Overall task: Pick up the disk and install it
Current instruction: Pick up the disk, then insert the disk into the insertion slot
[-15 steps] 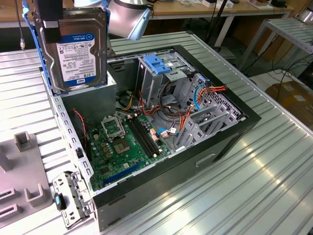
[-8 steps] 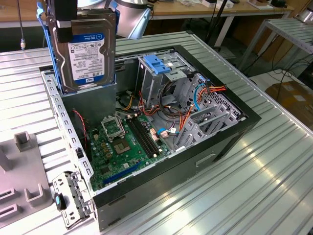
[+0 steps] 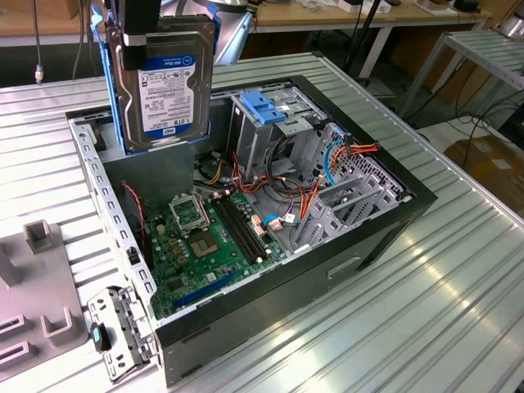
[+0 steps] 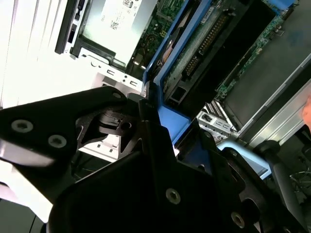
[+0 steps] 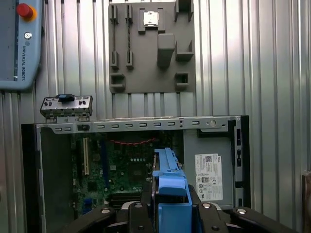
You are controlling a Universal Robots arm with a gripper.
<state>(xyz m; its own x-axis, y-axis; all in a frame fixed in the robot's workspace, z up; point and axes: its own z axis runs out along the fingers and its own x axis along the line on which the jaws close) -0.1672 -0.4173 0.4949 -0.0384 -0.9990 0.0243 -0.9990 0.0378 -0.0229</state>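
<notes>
Ribbed metal tabletop [image 3: 458, 311] carries the open computer case [image 3: 368, 246]; my gripper [image 3: 141, 42] clenches the disk [image 3: 170, 86] upright above the case's edge at the exterior view's left. Picked up, not yet installed.

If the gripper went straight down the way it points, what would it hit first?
Probably the motherboard inside the open computer case, with the disk that the gripper holds touching first; depth is unclear.

The gripper [image 5: 171, 208] clamps the blue-railed disk [image 5: 169, 175] edge-on, mid-frame, above the green motherboard [image 5: 121, 165] in the open computer case [image 5: 214, 123]; 1 grey fixture plate [image 5: 146, 73] lies on the ribbed table [image 5: 272, 58].
</notes>
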